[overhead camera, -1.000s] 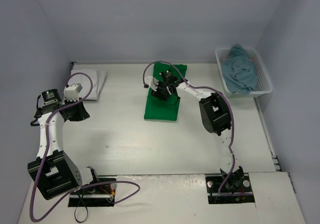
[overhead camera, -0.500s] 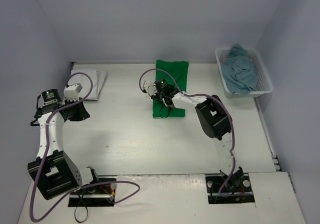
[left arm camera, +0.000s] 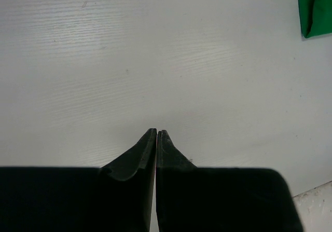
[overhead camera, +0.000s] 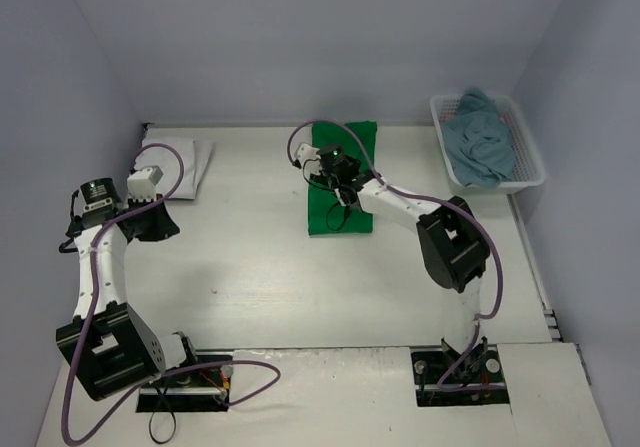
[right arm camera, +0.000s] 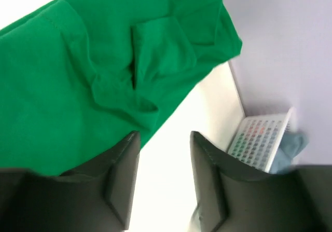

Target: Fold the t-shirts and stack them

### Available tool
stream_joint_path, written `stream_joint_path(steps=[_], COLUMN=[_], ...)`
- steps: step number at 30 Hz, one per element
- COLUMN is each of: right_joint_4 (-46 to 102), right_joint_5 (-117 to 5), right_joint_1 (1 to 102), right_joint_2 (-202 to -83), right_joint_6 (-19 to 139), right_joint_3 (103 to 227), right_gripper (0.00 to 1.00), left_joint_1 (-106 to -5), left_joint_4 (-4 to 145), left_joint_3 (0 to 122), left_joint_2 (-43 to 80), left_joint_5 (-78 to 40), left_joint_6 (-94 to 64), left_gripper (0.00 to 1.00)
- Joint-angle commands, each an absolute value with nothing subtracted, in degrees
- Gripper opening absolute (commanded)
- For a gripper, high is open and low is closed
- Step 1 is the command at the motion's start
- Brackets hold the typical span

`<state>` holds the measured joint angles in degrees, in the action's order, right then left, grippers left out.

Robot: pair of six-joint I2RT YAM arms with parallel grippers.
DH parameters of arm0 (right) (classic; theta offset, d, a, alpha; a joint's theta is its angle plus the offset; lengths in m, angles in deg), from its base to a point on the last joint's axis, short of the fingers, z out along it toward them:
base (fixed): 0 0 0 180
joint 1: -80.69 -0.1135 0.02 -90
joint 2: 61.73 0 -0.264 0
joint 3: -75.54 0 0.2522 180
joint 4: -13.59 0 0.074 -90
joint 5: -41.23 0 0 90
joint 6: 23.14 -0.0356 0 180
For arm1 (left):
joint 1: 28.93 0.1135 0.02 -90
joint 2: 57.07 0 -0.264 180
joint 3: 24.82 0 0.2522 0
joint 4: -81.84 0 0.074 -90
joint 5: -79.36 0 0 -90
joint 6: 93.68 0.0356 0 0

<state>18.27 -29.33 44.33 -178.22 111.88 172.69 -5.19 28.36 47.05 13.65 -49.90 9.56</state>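
While hovering over the smooth white bench [overhead camera: 260,257], holding the jaws of the right gripper [right arm camera: 163,149] parted and empty at the edge of the soft, creased bright green t-shirt [right arm camera: 67,86], lying mid-bench as a folded rectangle; pressing the jaws of the left gripper [left arm camera: 156,134] together.

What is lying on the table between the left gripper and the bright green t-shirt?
Nothing; that stretch of table is bare. The left wrist view shows it, from the left gripper up to the bright green t-shirt.
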Motion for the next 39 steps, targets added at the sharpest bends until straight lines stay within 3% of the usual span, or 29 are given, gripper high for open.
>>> stream_joint_path(steps=[1,3,6,10,20,39], right_joint_4=[21.2,27.7,33.2,36.6,38.5,32.3], right_joint_5=[-31.0,-36.5,-42.2,-48.2,-57.7,-58.9], right_joint_1=[44.2,44.1,44.2,44.8,44.7,44.7], right_joint_2=[-169.6,-168.0,-165.7,-163.2,-162.0,-168.6], right_joint_6=[109.0,107.6,107.5,107.8,109.4,112.2], right_joint_3=[172.3,172.1,168.6,164.5,158.1,157.1], right_gripper=[0.37,0.36,0.53,0.6,0.64,0.67], left_joint_1=[-4.7,-4.6,-4.6,-4.5,-4.4,-4.4], left_joint_4=[29.0,29.1,29.1,28.9,28.9,28.6], left_joint_3=[48.5,48.4,48.4,48.4,48.4,48.4], left_joint_2=[11.4,11.4,11.2,10.9,10.7,11.0], left_joint_5=[-52.0,-52.3,-52.7,-53.1,-53.0,-52.5], left_joint_6=[9.9,9.9,9.9,9.9,10.0,10.2], left_gripper=[0.0,0.0,0.0,0.0,0.0,0.0])
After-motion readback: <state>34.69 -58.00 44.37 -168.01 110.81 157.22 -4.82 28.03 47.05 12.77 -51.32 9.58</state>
